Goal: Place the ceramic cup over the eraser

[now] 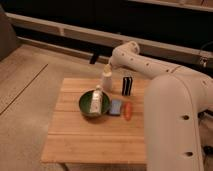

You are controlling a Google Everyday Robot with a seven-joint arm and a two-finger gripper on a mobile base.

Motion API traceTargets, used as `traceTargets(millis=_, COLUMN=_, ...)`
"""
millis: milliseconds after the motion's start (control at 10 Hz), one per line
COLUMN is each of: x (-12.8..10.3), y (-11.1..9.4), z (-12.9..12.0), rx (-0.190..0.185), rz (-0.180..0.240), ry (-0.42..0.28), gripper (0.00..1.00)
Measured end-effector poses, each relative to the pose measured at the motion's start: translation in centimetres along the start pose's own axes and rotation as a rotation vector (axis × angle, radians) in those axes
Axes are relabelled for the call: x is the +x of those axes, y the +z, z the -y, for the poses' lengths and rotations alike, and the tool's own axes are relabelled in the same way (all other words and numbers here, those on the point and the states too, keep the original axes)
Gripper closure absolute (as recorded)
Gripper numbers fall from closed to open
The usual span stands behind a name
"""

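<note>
Landmark: the eraser (127,86), a dark striped block standing upright on the far half of the bench (75,145).
Ceramic cup (107,81): upright, just left of the eraser in view, with a narrow gap between them; they do not touch.
Claw (108,67): up and to the left of the eraser, right at the cup's top, at the end of the robot's 1 arm, which reaches in from the right.
Claw state: part open. The cup sits on the bench, and I cannot tell whether the claw touches its rim.
Key relation: the cup lies straight below the claw, its long axis vertical, so a plain descent should bracket it.
Step, as I judge it: closing in for the grasp; lift and carry not yet done.
Next move calls for: a short drop, then closing on the cup.
Risk: the 2 things are about equal in height, so the cup must rise fully clear.
Others: green bowl (86,107) holding a white bottle (96,99), front-left of the eraser; blue pad (116,106) and orange carrot (128,111) in front of it.
</note>
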Motion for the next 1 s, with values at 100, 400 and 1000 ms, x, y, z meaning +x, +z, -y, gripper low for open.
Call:
traceTargets(millis=100, x=0.1, y=0.4, z=-0.2, rx=-0.006, rz=-0.016, ry=-0.003, gripper=0.35)
traceTargets(millis=400, x=0.8, y=2.0, z=-0.1, rx=-0.041, rz=-0.049, ry=0.032, gripper=0.35)
traceTargets(millis=1000, x=3.5, y=6.8, z=-1.6, rx=-0.163, rz=-0.144, ry=0.093, gripper=0.35)
